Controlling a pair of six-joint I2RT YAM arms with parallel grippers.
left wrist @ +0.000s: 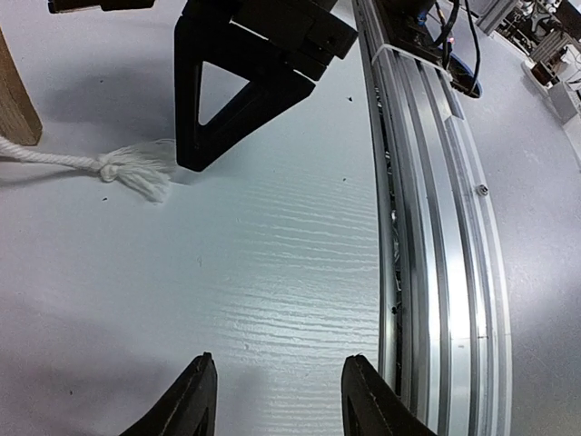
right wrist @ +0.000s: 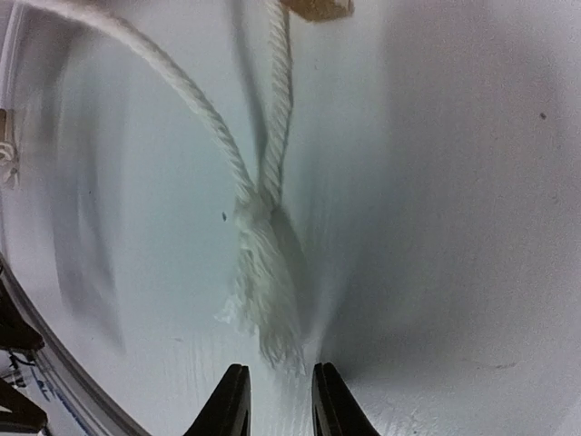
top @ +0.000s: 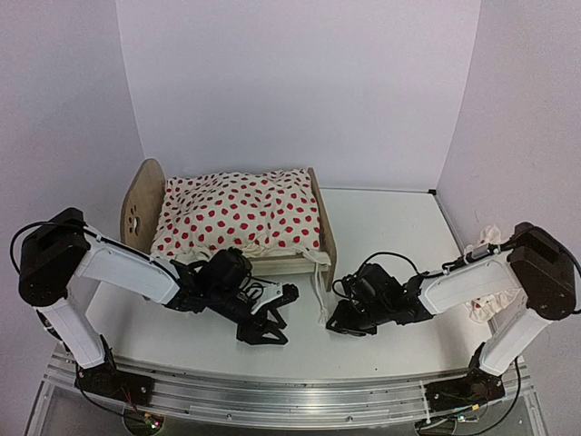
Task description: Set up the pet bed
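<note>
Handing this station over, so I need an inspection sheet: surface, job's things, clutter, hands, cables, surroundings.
Surface: white table, a few dark specks.
Job's things: bed at rear left, dotted duvet spread over it; knotted rope from its footboard lies on the table.
Clutter: dotted pillow behind the right arm, partly hidden.
Hands: left hand open, empty; right hand slightly open, tassel just beyond its tips.
Cables: black cables looped along both arms.
Surroundings: white walls; metal rail at the near edge.
</note>
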